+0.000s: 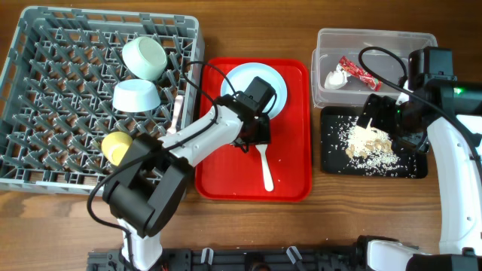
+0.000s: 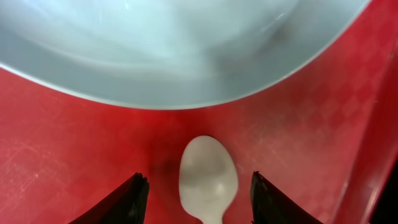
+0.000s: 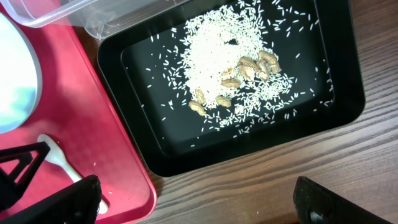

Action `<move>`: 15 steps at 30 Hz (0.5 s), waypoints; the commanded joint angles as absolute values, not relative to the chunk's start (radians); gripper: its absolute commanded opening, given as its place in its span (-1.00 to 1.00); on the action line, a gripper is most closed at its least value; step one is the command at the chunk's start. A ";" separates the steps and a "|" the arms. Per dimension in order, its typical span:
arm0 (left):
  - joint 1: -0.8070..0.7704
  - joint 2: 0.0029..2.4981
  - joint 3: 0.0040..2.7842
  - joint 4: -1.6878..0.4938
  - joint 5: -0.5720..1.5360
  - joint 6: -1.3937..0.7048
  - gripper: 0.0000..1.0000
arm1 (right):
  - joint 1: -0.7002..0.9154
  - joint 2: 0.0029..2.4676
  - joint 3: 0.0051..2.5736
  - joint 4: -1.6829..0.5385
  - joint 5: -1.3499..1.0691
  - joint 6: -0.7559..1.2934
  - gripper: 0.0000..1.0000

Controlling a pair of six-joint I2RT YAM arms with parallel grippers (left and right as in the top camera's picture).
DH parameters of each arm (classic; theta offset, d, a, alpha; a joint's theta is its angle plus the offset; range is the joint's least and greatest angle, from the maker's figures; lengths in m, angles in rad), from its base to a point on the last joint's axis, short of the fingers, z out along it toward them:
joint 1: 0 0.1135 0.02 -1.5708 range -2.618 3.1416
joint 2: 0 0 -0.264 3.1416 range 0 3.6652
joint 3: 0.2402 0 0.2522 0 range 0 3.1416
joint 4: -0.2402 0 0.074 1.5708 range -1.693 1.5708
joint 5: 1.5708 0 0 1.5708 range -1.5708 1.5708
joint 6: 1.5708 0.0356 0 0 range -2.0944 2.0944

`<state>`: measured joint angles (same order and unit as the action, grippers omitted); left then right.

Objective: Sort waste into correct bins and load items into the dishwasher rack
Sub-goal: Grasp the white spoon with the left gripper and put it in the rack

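Note:
A white spoon (image 1: 265, 169) lies on the red tray (image 1: 290, 181), just below the pale blue plate (image 1: 260, 79). My left gripper (image 1: 252, 139) is open and low over the tray. The spoon's bowl (image 2: 208, 177) sits between its fingers (image 2: 198, 177), untouched, with the plate's rim (image 2: 186, 56) just ahead. My right gripper (image 1: 392, 124) is open and empty (image 3: 199, 199), above the black tray (image 1: 335, 162) that holds rice scraps (image 3: 214, 59). The clear tub (image 1: 376, 38) holds the red wrapper (image 1: 359, 71) and the white napkin (image 1: 337, 77).
The grey rack (image 1: 45, 113) at the left holds a pale green bowl (image 1: 143, 56), a pale blue bowl (image 1: 135, 95), a yellow cup (image 1: 115, 147) and a white utensil, apparently the fork (image 1: 178, 109). Bare wood table (image 3: 280, 174) lies in front of the black tray.

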<state>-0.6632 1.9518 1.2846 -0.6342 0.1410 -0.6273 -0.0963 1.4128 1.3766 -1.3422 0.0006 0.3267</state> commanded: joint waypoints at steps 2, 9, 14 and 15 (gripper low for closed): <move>-0.665 1.986 1.289 -0.632 0.148 -0.641 0.07 | -0.101 1.410 1.376 -1.340 -0.005 0.315 0.99; -0.666 1.990 1.284 -0.646 0.145 -0.641 0.06 | -0.101 1.410 1.376 -1.341 -0.005 0.315 0.99; -0.677 2.020 1.280 -0.640 0.146 -0.641 0.08 | -0.101 1.410 1.376 -1.341 -0.006 0.315 1.00; -0.682 2.026 1.280 -0.638 0.146 -0.641 0.07 | -0.101 1.410 1.376 -1.341 -0.006 0.315 0.99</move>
<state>-0.6651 1.9785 1.2850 -0.6426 0.1406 -0.6277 -0.0963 1.4128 1.3766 -1.3426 0.0006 0.3267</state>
